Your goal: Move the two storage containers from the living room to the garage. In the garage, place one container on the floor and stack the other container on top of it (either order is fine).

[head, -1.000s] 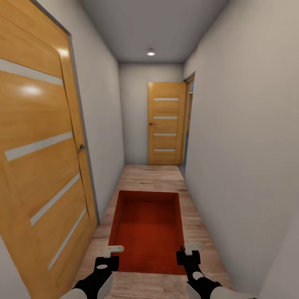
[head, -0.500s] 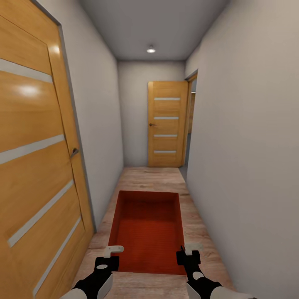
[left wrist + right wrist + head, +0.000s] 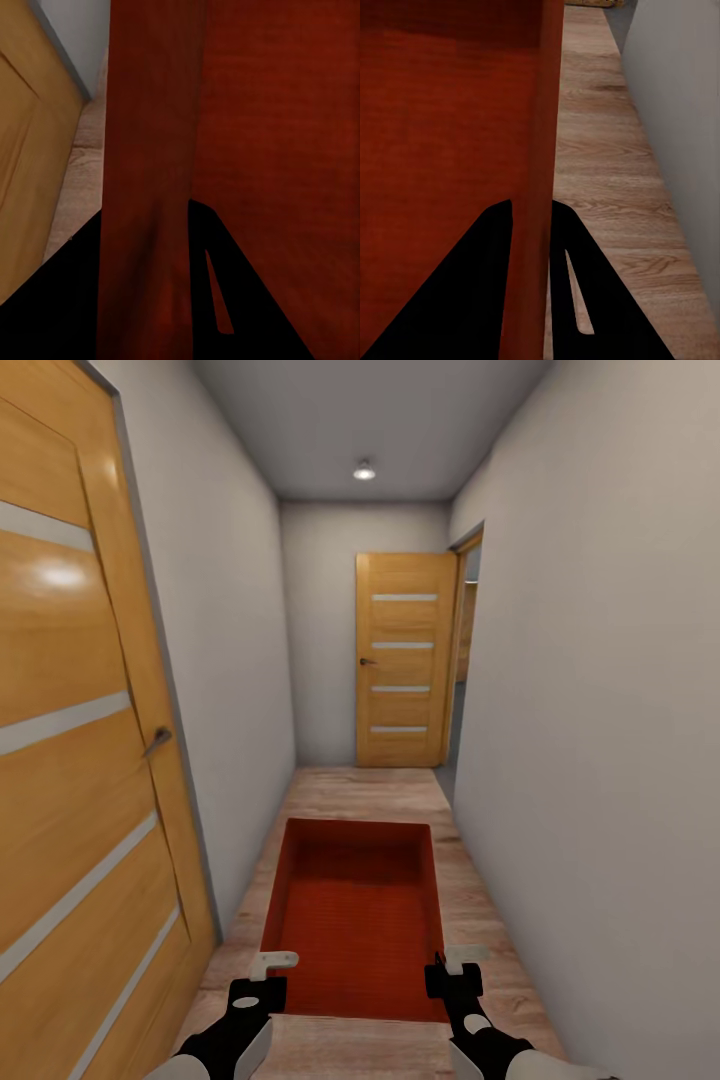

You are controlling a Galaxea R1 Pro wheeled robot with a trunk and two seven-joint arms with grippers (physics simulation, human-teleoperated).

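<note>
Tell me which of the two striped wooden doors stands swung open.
The far door at the corridor's end stands swung open beside a doorway gap on its right. The near door on the left wall sits flush in its frame, shut.

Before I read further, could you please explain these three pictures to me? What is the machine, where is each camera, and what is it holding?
This is a simulated wheeled robot with two arms, standing in a narrow corridor. The large picture comes from its head camera, looking forward and down. The left end effector and right end effector each grip one side wall of an orange-red open storage container, carried above the wood-plank floor. The two other pictures come from cameras on the wrists: each shows dark fingers astride a container wall. A wooden door stands ahead.
</note>
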